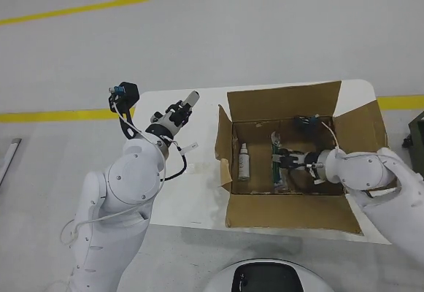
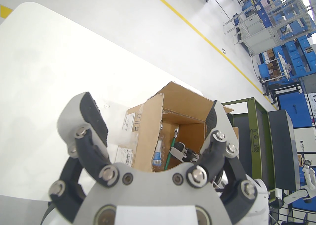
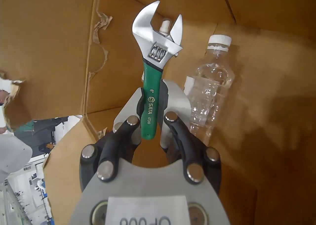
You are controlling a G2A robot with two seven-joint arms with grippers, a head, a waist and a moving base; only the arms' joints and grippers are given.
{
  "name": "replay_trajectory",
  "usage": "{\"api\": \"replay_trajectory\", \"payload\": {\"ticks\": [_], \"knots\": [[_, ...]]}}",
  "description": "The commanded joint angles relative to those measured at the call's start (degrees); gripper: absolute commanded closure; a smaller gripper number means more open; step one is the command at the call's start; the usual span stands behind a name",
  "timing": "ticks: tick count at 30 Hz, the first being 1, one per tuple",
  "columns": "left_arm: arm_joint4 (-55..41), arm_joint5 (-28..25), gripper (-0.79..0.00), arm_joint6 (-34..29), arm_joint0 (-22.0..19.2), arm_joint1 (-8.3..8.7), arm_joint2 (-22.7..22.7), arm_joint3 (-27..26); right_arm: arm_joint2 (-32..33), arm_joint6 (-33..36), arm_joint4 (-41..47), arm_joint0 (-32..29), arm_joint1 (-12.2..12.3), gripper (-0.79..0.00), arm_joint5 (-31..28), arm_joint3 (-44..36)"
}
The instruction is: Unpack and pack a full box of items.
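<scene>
An open cardboard box [image 1: 284, 102] stands on the right part of the white table [image 1: 190, 197]. Inside it, my right gripper [image 1: 288, 159] is shut on the green handle of an adjustable wrench [image 3: 153, 62], whose silver head points away from the wrist [image 3: 151, 97]. A clear plastic bottle [image 3: 212, 80] with a white cap lies next to the wrench; in the top view the bottle [image 1: 244, 162] lies near the box's middle. My left gripper [image 1: 190, 98] hangs open and empty over the table left of the box [image 2: 145, 132], its black pads [image 2: 95, 117] wide apart.
The box's flaps [image 1: 292, 212] stick out on all sides, and its near wall is torn. A green cart [image 2: 254, 124] stands off the table's right end. The table's left half is bare. A yellow line [image 1: 44, 115] runs across the floor.
</scene>
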Motion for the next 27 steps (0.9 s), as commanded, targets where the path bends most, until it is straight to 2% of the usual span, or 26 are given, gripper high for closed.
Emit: {"api": "replay_trajectory", "payload": {"ticks": [1, 11, 12, 14, 16, 24, 27], "knots": [[0.0, 0.0, -0.785, 0.0, 0.0, 0.00, 0.0, 0.0, -2.2, -0.1, 0.2, 2.2, -0.6, 0.000, 1.6, 2.5], [0.0, 0.0, -0.785, 0.0, 0.0, 0.00, 0.0, 0.0, -10.4, -0.9, -1.3, 8.5, -3.2, -0.006, 4.8, 8.8], [0.0, 0.0, -0.785, 0.0, 0.0, 0.00, 0.0, 0.0, -11.0, -0.7, -1.5, 8.9, -3.4, -0.095, 4.9, 9.3], [0.0, 0.0, -0.785, 0.0, 0.0, 0.00, 0.0, 0.0, -11.8, -1.0, -1.4, 9.5, -3.8, -0.111, 5.1, 10.5], [0.0, 0.0, -0.785, 0.0, 0.0, 0.00, 0.0, 0.0, -12.3, -1.1, -1.4, 10.0, -4.1, -0.160, 5.2, 11.4], [0.0, 0.0, -0.785, 0.0, 0.0, 0.00, 0.0, 0.0, -12.9, -1.0, -1.2, 10.6, -4.7, -0.179, 4.6, 13.7], [0.0, 0.0, -0.785, 0.0, 0.0, 0.00, 0.0, 0.0, -12.6, -0.9, -1.1, 10.6, -4.8, -0.157, 4.3, 14.2]]}}
